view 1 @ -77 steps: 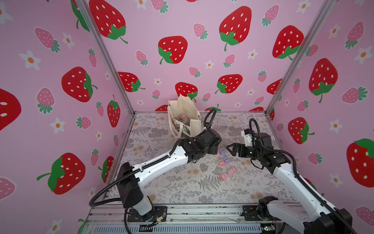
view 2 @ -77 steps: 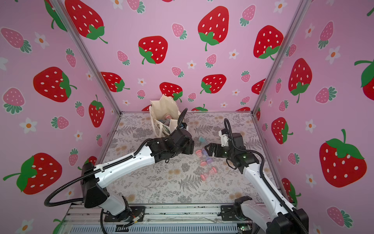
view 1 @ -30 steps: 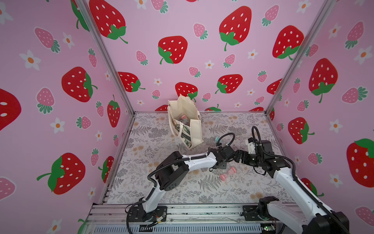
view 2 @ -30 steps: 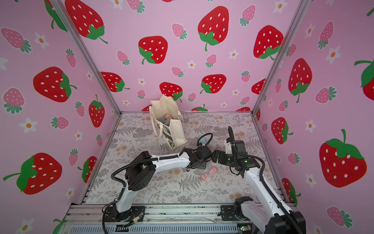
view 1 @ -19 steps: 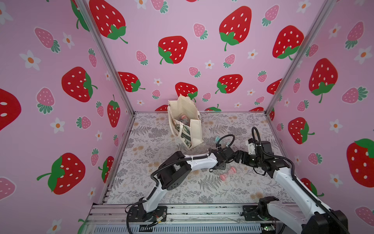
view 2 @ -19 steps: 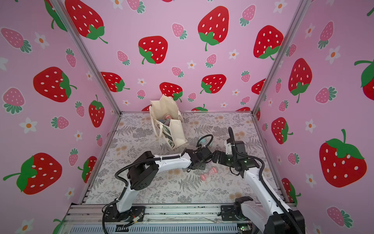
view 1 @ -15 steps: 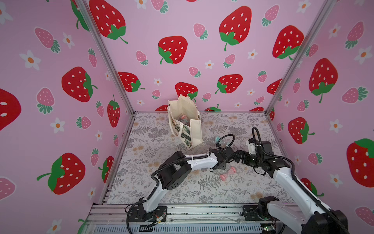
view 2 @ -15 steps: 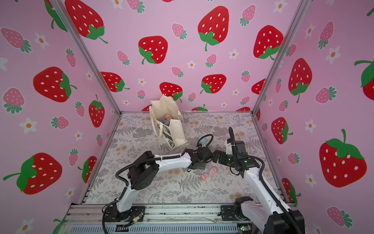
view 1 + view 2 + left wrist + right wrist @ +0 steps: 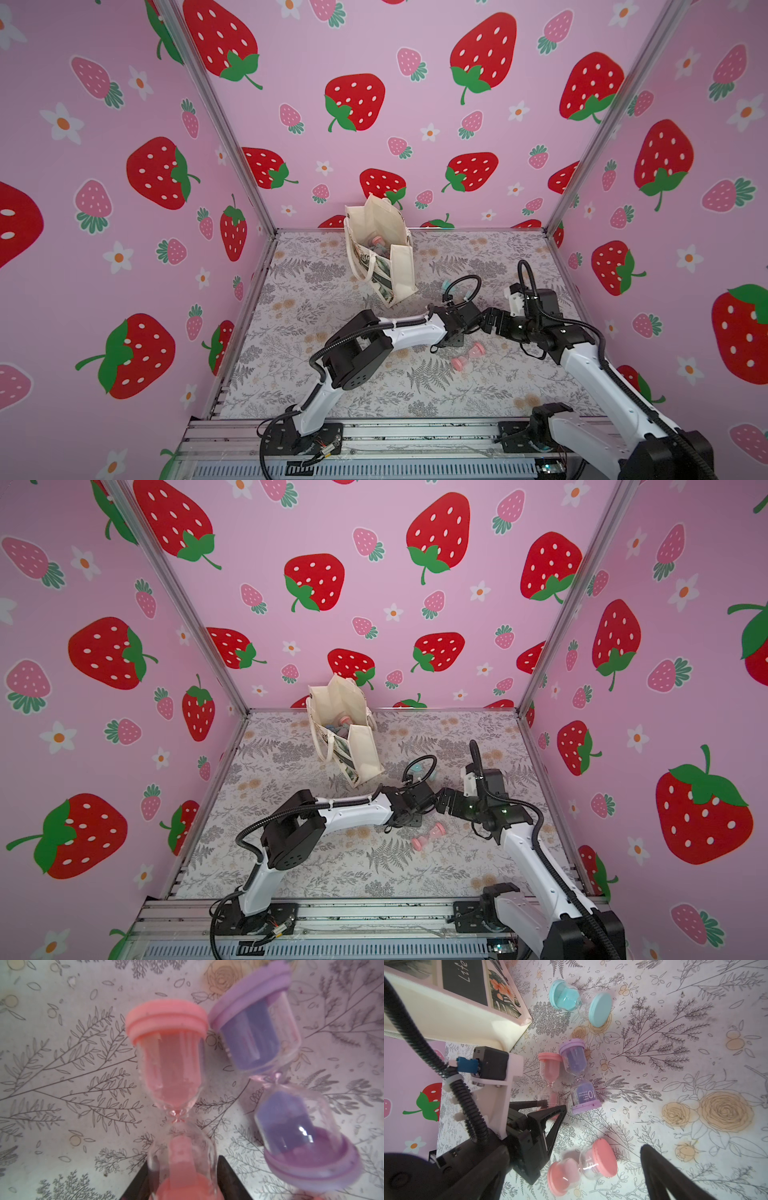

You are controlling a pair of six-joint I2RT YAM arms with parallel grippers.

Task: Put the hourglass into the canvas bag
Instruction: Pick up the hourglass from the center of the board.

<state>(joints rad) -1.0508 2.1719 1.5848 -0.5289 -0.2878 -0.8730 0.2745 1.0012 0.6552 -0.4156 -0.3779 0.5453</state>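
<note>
My left gripper [image 9: 182,1180] is closing around the lower bulb of a small pink hourglass [image 9: 170,1057] lying on the floral mat, with a dark finger on each side of the glass. A purple hourglass [image 9: 270,1047] lies right beside it, touching at the caps. The right wrist view shows the same thing, left gripper [image 9: 552,1105] around pink hourglass [image 9: 549,1072]. My right gripper [image 9: 575,1153] stands wide open, holding nothing, over a larger coral hourglass [image 9: 581,1165]. The canvas bag [image 9: 401,270] stands open at the back with several hourglasses inside.
A teal hourglass [image 9: 579,1001] lies near the bag's corner [image 9: 508,1028]. In both top views the two wrists nearly meet nose to nose, right gripper [image 9: 492,322] facing the left arm [image 9: 415,332]. Pink strawberry walls [image 9: 415,124] close in three sides.
My left gripper's fingers have been closing around the pink hourglass over the last second. Earlier still, the left arm swung from beside the bag to the hourglasses. The right arm has barely moved.
</note>
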